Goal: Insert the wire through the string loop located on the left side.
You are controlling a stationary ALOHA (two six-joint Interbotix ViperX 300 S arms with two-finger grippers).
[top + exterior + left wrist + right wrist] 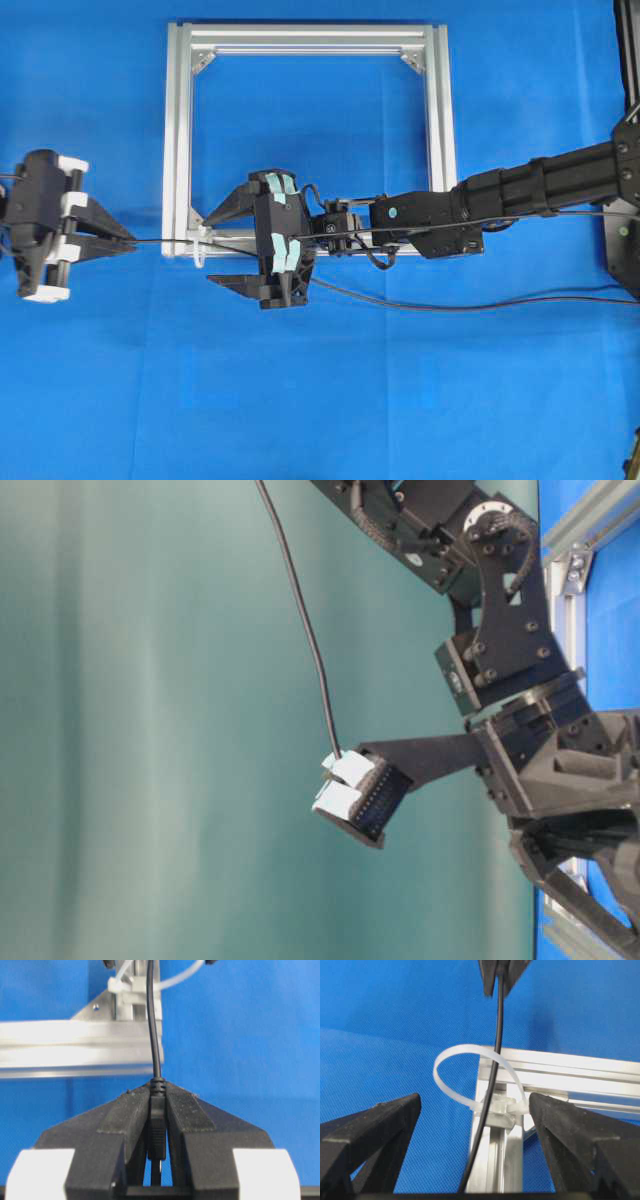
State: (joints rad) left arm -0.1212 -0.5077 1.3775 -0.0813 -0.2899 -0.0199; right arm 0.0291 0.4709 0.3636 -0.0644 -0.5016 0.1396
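The wire (160, 241) runs level from my left gripper (128, 241) through the string loop (201, 250) at the frame's (178, 120) lower left corner. It goes on to the right past my right gripper (214, 248). In the left wrist view my left gripper (158, 1091) is shut on the wire's black plug (157, 1125), and the cable (154, 1025) leads away towards the loop (176, 979). In the right wrist view the wire (492, 1075) passes inside the whitish loop (446, 1058). My right gripper (476, 1112) stands open, its fingers well clear on either side of the wire.
The square silver frame (560, 1072) lies flat on the blue cloth. The right arm (520, 190) reaches across the frame's lower bar. A slack length of wire (450, 303) trails to the right below that arm. Blue cloth (320, 400) covers the table's front.
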